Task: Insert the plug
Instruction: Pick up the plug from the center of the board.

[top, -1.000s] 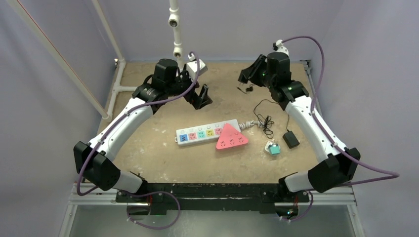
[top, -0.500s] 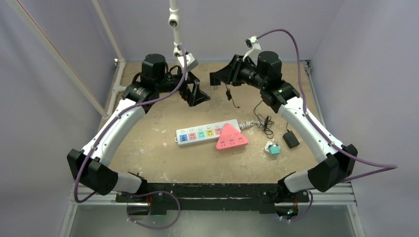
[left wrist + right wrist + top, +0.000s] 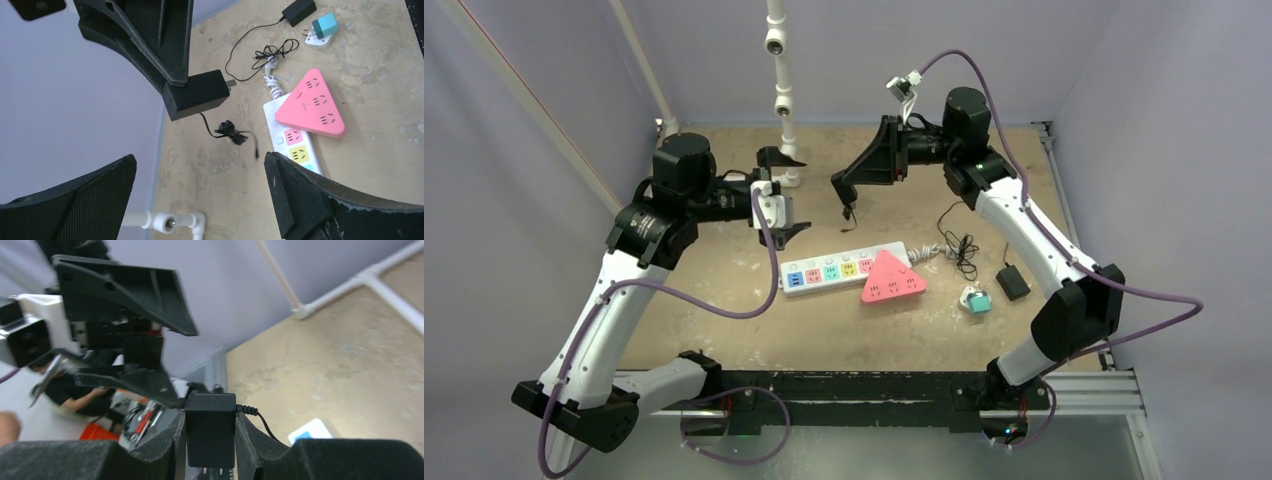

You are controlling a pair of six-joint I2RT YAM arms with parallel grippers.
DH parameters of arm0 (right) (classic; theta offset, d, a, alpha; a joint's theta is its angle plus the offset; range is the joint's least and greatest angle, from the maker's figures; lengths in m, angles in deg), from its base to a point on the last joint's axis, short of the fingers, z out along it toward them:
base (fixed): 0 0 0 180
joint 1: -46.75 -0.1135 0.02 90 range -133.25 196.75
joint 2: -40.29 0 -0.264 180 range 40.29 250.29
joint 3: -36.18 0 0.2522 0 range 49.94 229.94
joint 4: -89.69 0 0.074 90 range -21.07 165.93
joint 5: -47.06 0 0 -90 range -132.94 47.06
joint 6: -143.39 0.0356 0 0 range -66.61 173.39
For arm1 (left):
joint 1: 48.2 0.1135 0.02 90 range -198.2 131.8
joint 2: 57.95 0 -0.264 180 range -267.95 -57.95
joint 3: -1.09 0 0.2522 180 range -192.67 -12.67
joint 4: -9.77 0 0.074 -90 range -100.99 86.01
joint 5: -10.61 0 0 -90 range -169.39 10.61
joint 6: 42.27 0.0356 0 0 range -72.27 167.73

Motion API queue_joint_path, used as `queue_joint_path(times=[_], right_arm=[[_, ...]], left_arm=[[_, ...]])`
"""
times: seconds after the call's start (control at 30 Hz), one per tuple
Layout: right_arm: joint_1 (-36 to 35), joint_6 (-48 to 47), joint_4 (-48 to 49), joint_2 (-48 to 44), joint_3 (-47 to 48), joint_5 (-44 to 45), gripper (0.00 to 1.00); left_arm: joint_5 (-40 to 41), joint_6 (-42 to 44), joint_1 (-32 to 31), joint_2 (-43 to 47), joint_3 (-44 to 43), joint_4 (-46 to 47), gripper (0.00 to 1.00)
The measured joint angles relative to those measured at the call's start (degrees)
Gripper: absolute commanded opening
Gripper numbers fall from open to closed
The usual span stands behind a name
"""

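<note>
Left to right, top view:
- left gripper is in the air at centre-left. It's wide open with nothing between the fingers, and it points right, toward the other arm.
- white pipe stands upright at top centre.
- right gripper is just right of centre, raised above the table. Its fingers are clamped on the sides of the black plug.
- In the left wrist view the plug's metal prong sticks out past the fingers. Its thin lead hangs loose below, bundled.
- The plug is up off the board, above and behind the power strip, not touching it.
- The strip is white and lies mid-frame. Socket faces are blue, red, green and yellow.
- pink triangular adapter lies over the strip's right end.
- Any print on the strip or adapter is too small to read.
- coiled black cable is just right of the strip.
- teal-and-white plug sits below the cable.
- black adapter is farthest right.
</note>
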Motion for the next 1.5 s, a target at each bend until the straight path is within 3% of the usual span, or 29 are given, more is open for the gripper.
queue_joint_path(times=[0.17, 0.47, 0.7, 0.97, 1.13, 1.37, 1.5], right_arm=[[-2.6, 4.8, 8.6, 1.7, -0.1, -7.9, 0.24], [-7.1, 10.9, 19.2, 4.7, -0.2, -15.2, 0.21], [-7.6, 15.8, 25.4, 7.7, -0.8, -17.4, 0.18], [-7.9, 17.5, 26.8, 10.5, -0.5, -18.1, 0.16], [-8.8, 17.6, 26.9, 10.7, -0.2, -18.5, 0.15], [-9.5, 17.2, 27.0, 10.6, -0.2, -20.1, 0.15], [-9.9, 17.1, 27.1, 10.1, -0.2, -20.2, 0.14]], left_arm=[[-2.4, 4.6, 0.0, -1.3, 0.1, 0.7, 0.95], [-7.3, 14.6, 0.0, -7.3, -7.0, -6.5, 0.76], [-9.2, 22.3, -1.8, -7.6, -10.7, -16.5, 0.77], [-9.4, 27.5, -5.0, -7.9, -12.0, -24.0, 0.76], [-8.7, 28.9, -5.1, -8.8, -12.7, -24.5, 0.68], [-6.6, 29.5, -5.0, -9.8, -13.0, -24.4, 0.71], [-5.9, 29.3, -5.1, -10.1, -13.0, -24.4, 0.64]])
